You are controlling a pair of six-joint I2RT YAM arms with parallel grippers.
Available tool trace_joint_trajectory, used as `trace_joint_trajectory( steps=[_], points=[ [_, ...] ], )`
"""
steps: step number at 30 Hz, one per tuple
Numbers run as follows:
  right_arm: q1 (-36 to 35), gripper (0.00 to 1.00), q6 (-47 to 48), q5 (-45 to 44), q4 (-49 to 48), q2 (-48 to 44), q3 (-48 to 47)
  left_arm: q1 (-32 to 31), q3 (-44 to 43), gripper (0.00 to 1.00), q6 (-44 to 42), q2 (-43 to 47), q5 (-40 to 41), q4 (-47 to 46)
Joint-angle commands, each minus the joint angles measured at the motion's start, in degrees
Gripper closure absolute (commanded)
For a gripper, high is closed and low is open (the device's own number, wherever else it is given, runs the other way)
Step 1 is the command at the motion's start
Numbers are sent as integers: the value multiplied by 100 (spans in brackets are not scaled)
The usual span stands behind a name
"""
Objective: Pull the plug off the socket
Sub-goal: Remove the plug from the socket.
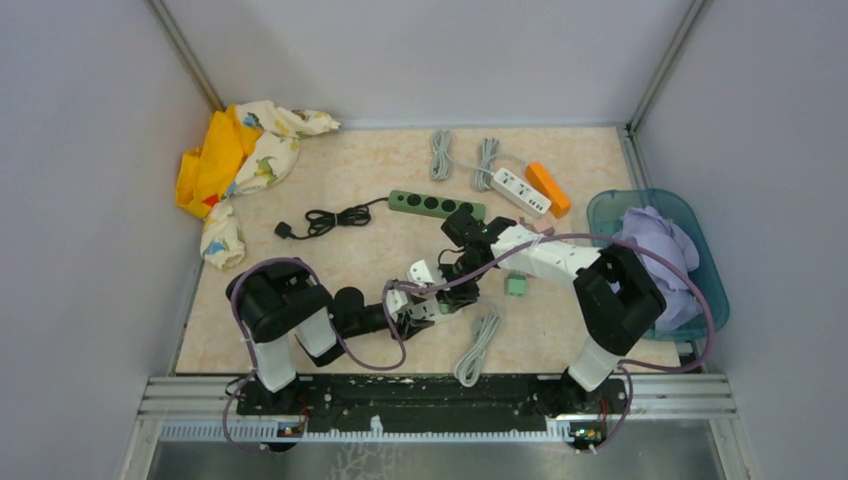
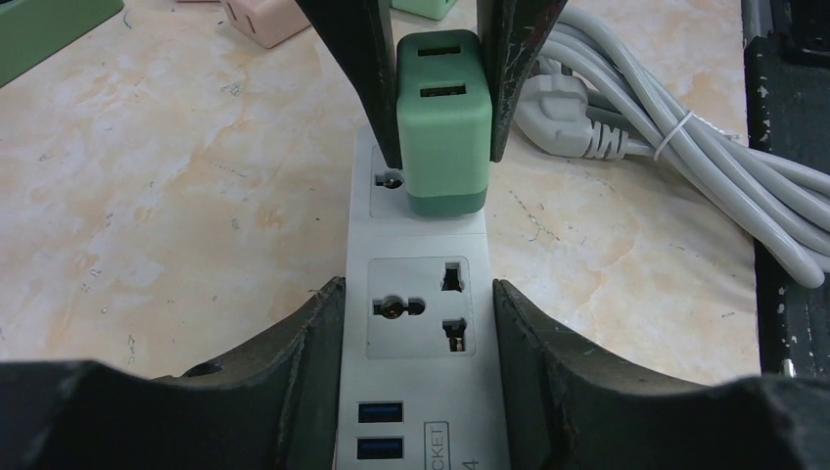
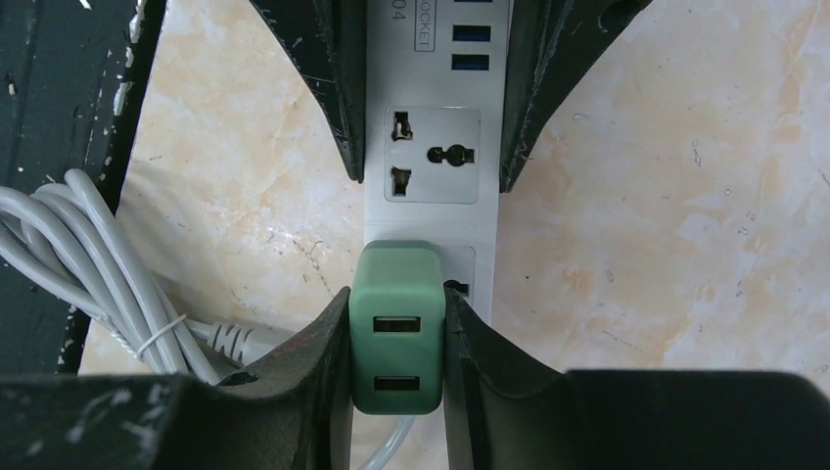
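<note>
A white socket strip (image 2: pixel 421 333) lies flat on the marble-patterned table. A green two-port plug (image 2: pixel 442 127) stands upright in its far outlet. My left gripper (image 2: pixel 418 294) has its jaws pressed against both long sides of the strip, beside the empty outlet. In the right wrist view, my right gripper (image 3: pixel 396 304) is shut on the green plug (image 3: pixel 396 323), one finger on each side. The plug still sits in the socket strip (image 3: pixel 431 157). In the top view both grippers meet at the table's middle, the left gripper (image 1: pixel 415 300) below the right gripper (image 1: pixel 462 262).
A coiled grey cable (image 1: pixel 478 345) lies right beside the strip. A green power strip (image 1: pixel 435 204) with a black cord, a white strip (image 1: pixel 522 190) and an orange block (image 1: pixel 548 187) lie further back. A teal basin (image 1: pixel 700 250) holds purple cloth; yellow cloth (image 1: pixel 235 160) lies far left.
</note>
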State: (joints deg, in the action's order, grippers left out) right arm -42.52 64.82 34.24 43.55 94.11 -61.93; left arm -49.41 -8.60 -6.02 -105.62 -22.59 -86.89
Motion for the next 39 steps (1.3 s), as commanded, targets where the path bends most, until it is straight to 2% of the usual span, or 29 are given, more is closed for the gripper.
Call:
trace_joint_trajectory(
  steps=[1, 7, 13, 21, 25, 33, 39],
  points=[
    [115, 100, 83, 708, -239, -119, -54, -17, 106, 83, 7, -154, -64, -535],
    [87, 100, -340, 1511, -652, -123, 51, -17, -11, 89, -25, -294, -164, -470],
    [106, 100, -841, 1270, -1209, -175, 145, -18, -4, 93, -29, -354, -176, -526],
    [532, 100, 226, 1107, -476, -261, 231, -16, 170, 98, 29, -433, -79, -961],
    [436, 100, 407, 1486, -283, -235, 223, -25, 155, 98, 34, -447, -70, -973],
    [113, 100, -934, 1472, -1328, -198, 226, -19, 126, 99, 38, -440, -53, -887],
    [483, 100, -1052, 1215, -1533, -375, 313, -17, 121, 99, 34, -450, -44, -882]
  ],
)
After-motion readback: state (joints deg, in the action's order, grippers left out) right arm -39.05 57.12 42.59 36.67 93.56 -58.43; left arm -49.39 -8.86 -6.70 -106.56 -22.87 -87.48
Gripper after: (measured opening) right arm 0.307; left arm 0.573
